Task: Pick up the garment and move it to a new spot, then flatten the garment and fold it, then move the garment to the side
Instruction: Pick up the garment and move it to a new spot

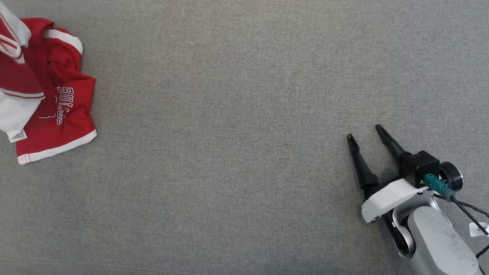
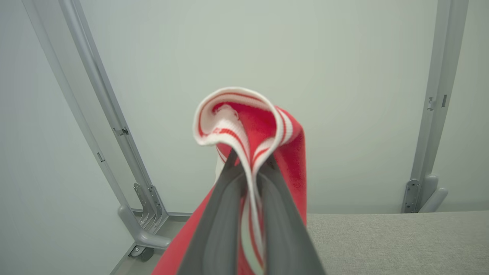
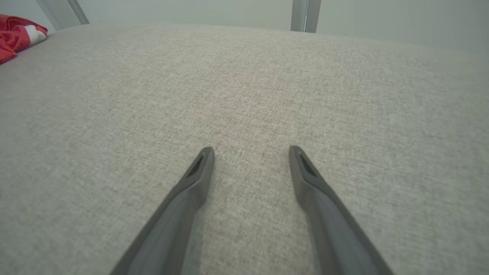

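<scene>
Your left gripper is clamped tight on the shorts. Its two dark fingers pinch a fold of red-and-white striped ribbed trim, which loops up past the fingertips while red cloth hangs below them. The pinched part sits clear of the table (the head view shows it large and soft at the table's far left). The rest of the shorts lies crumpled on that same far-left part of the table, with the white "BULLS" lettering face up and a white label on the near side of the heap. Your right gripper stands open and holds nothing. Its fingers are spread low over the table's near right part, well apart from the shorts. Beyond the table, grey frame posts rise against a pale wall.
</scene>
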### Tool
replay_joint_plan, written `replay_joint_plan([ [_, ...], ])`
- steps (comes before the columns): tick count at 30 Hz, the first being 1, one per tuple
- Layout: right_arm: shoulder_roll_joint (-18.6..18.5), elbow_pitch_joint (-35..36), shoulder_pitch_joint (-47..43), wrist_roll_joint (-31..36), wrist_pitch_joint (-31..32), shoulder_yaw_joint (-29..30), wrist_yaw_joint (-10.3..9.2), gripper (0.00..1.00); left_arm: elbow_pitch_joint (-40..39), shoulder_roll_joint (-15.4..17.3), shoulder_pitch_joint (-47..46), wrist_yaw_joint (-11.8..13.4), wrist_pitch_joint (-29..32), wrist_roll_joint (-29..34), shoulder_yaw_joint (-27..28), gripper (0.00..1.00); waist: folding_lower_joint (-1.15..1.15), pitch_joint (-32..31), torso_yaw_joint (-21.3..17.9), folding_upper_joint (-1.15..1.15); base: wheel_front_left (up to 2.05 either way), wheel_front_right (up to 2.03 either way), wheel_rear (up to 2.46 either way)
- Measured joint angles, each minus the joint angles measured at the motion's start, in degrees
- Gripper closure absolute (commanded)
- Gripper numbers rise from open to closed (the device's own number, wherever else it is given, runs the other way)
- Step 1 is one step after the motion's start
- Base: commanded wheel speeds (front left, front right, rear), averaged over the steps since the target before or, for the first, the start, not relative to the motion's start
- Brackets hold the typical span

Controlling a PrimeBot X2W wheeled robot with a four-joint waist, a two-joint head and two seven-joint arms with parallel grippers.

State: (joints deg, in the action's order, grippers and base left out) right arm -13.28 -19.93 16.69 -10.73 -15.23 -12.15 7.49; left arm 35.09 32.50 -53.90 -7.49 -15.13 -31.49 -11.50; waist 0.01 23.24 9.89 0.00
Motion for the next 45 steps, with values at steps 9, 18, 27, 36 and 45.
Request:
replay_joint_plan([
  [9,4.3,-1.1,-2.0,-1.2,0.0,2.1,0.01,0.0,-9.2,-7.7,5.9,0.0,0.0,2.4,-4.7,1.0,0.0,-6.7,-3.6,0.0,0.0,0.0,0.0],
  [18,6.1,-1.4,-5.1,-1.4,0.1,4.5,0.01,0.0,-4.1,-23.1,20.8,0.5,0.0,1.4,-13.2,1.0,0.0,-9.8,-11.7,0.0,0.0,0.0,0.0],
  [27,7.2,-1.4,-5.1,-1.8,0.1,4.4,0.01,0.0,-0.3,-29.6,18.8,0.2,0.0,-0.5,-20.5,1.0,0.0,-10.5,-20.8,0.01,0.0,0.0,0.0],
  [36,8.5,-2.1,-3.4,-2.3,0.1,2.3,0.01,0.0,-8.6,-29.8,10.3,4.0,0.0,-6.6,-25.6,0.2,0.0,-9.7,-26.5,0.01,0.0,0.0,0.0],
  [45,9.2,-2.4,-2.3,-2.8,0.1,1.9,0.01,0.0,-0.1,-29.7,12.5,7.0,0.0,-3.0,-25.0,0.0,0.0,-9.1,-25.0,0.0,0.0,0.0,0.0],
])
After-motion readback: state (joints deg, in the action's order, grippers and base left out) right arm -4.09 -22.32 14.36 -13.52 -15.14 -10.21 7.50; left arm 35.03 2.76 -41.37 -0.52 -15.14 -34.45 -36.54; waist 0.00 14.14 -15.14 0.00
